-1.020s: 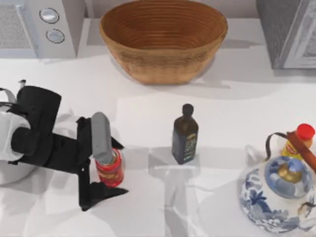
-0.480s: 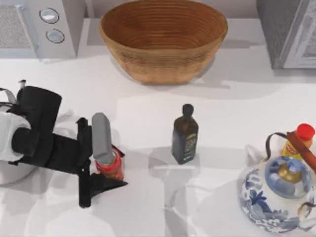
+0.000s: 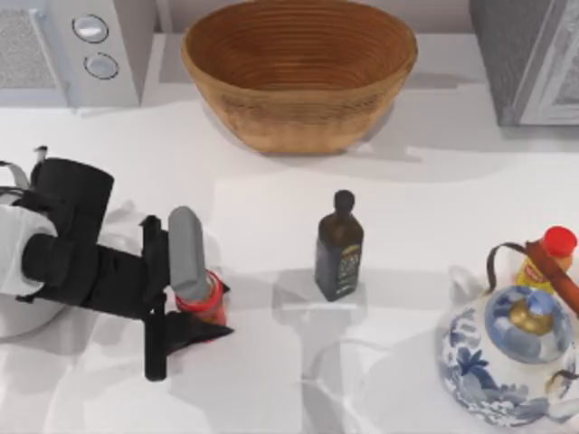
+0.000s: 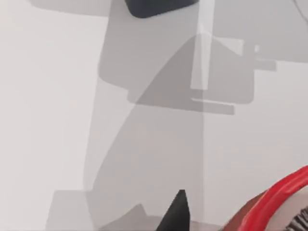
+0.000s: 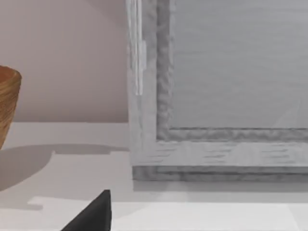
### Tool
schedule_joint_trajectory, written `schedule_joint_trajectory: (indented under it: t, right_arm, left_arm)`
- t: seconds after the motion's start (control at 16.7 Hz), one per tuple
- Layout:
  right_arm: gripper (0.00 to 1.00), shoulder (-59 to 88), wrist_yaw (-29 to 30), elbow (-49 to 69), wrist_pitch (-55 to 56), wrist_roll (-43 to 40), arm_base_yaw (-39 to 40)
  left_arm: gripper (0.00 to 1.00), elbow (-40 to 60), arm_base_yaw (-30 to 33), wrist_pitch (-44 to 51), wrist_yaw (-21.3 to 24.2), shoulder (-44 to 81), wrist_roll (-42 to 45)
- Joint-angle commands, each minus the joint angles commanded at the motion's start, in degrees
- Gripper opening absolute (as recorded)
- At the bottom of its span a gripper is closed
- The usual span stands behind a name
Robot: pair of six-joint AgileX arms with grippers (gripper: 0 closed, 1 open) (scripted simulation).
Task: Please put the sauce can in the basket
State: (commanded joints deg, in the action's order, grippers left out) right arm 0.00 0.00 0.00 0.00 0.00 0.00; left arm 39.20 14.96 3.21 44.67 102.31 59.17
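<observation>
Red sauce can (image 3: 206, 306) upright, long axis vertical, pinched by left tool (image 3: 194, 306), basket (image 3: 298, 72) well apart.

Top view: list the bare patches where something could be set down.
Bare: between the round woven wicker basket and the dark glass bottle; also the front strip right of the small red sauce can. Crowded: the right front, around the blue-and-white teapot.

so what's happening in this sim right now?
The left gripper sits low at the table's left side with its fingers around the sauce can, which stands on the white table. The basket waits at the back, holding nothing yet. A dark bottle stands mid-table; a blue-and-white teapot sits at the right.
</observation>
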Motion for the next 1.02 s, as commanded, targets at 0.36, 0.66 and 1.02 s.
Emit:
schedule_joint_trajectory:
  t: [0.36,0.66,1.02]
  right_arm:
    - [1.00,0.0,0.0,0.0,0.0,0.0,0.0]
    - [1.00,0.0,0.0,0.0,0.0,0.0,0.0]
    - [1.00,0.0,0.0,0.0,0.0,0.0,0.0]
  left_arm:
    - [0.00,0.0,0.0,0.0,0.0,0.0,0.0]
    - [0.00,0.2,-1.6,3.9,1.0,-2.1,3.4]
    - [0.00,0.6,-11.4,26.6,3.5,-13.7,16.7]
